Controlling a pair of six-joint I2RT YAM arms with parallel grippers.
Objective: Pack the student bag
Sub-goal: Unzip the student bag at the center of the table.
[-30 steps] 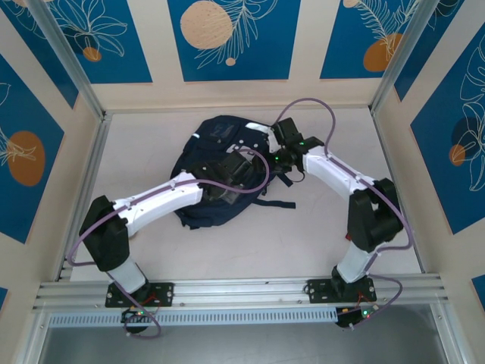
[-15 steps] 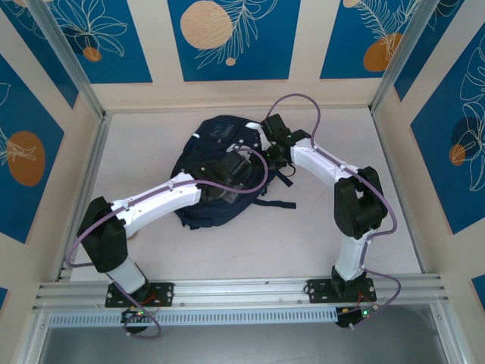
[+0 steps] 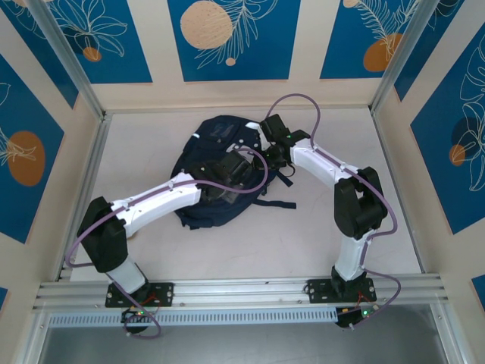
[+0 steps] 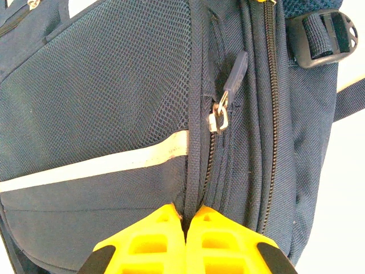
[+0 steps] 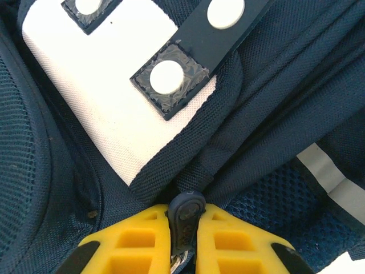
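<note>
Hiding student bag (image 5: 285, 85) zip pull (image 5: 186, 210) tip, right tool (image 5: 183, 225)

- I read the student bag (image 4: 114, 74) as matt navy woven cloth, partly mesh.
- Its stripe (image 4: 102, 164) looked smooth, faintly shiny.
- The buckle (image 4: 319, 57) was dark plastic.
- The zip ring (image 4: 219, 117) was bare metal.
- The pull tab (image 5: 185, 214) seemed matt rubber; the front patch (image 5: 97, 108) was coarse pale canvas.

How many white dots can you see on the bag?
3: a left dot at the picture's top edge, a right dot on the long strap, a lower dot at that strap's end. More may be hidden.
</note>
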